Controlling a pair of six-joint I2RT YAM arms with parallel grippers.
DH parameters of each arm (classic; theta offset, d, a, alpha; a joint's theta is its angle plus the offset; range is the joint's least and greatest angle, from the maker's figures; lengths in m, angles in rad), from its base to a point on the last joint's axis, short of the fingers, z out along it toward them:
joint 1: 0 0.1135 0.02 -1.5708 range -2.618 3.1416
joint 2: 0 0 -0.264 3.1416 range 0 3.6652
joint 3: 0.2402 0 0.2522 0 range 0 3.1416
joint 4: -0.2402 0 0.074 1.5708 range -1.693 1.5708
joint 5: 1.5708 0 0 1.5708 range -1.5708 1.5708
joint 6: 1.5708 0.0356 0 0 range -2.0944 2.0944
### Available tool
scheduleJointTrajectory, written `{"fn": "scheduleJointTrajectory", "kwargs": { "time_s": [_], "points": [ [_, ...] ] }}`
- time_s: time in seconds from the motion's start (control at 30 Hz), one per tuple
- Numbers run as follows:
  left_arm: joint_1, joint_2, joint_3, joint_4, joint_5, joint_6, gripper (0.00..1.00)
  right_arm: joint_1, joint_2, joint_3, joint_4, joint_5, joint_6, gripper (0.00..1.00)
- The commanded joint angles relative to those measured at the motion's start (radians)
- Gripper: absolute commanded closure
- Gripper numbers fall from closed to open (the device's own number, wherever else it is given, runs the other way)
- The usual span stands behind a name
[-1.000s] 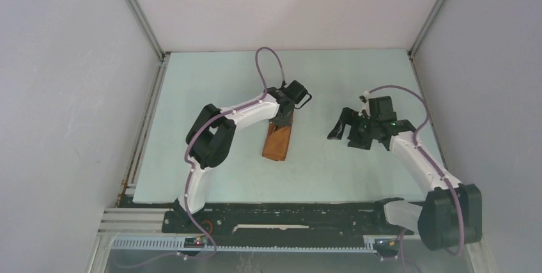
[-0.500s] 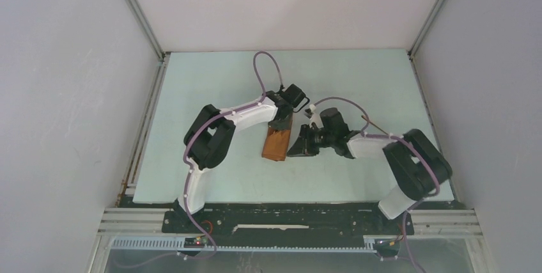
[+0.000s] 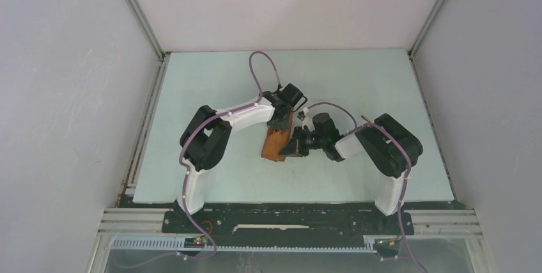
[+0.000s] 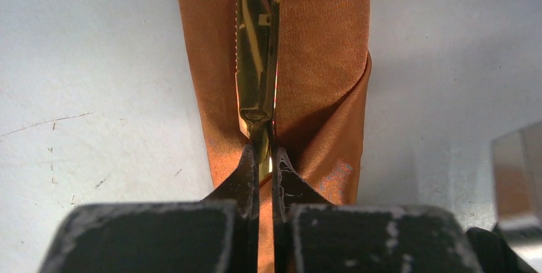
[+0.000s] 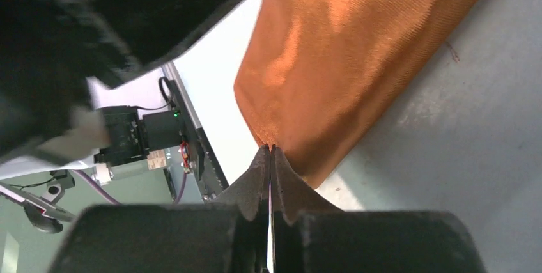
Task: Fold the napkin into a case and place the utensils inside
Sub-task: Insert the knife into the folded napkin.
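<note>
The case (image 3: 275, 145) lies near the middle of the pale desk (image 3: 211, 81). It is a narrow rust-orange pocket with its long axis running roughly from the far side toward the near edge, slightly slanted. In the left wrist view a fold edge crosses the cloth (image 4: 319, 62) diagonally on one side.

A golden knife (image 4: 257, 49) with a serrated edge lies lengthwise along the middle of the cloth. The left tool (image 4: 263, 158) is pressed together on its handle end, pinching it. From above, this left tool (image 3: 286, 118) sits over the far end of the case and hides that end and the knife.

The right tool (image 5: 269, 151) has its fingers pressed tight together, their tips touching the edge of the cloth (image 5: 345, 49). I cannot tell whether a bit of fabric is caught between them. In the top view the right tool (image 3: 291, 147) lies against the right side of the case and covers that edge.

The two arms bend in from either side, so their tools are close together over the cloth. Purple cables (image 3: 255, 68) loop above both wrists. Grey walls (image 3: 64, 94) enclose the desk.
</note>
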Motion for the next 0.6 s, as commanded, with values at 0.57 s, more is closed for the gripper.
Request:
{"fn": "scheduleJointTrajectory", "kwargs": {
  "time_s": [0.57],
  "points": [
    [0.009, -0.101, -0.062, 0.008, 0.034, -0.067, 1.0, 0.083, 0.092, -0.004, 0.036, 0.154, 0.016, 1.0]
  ]
}}
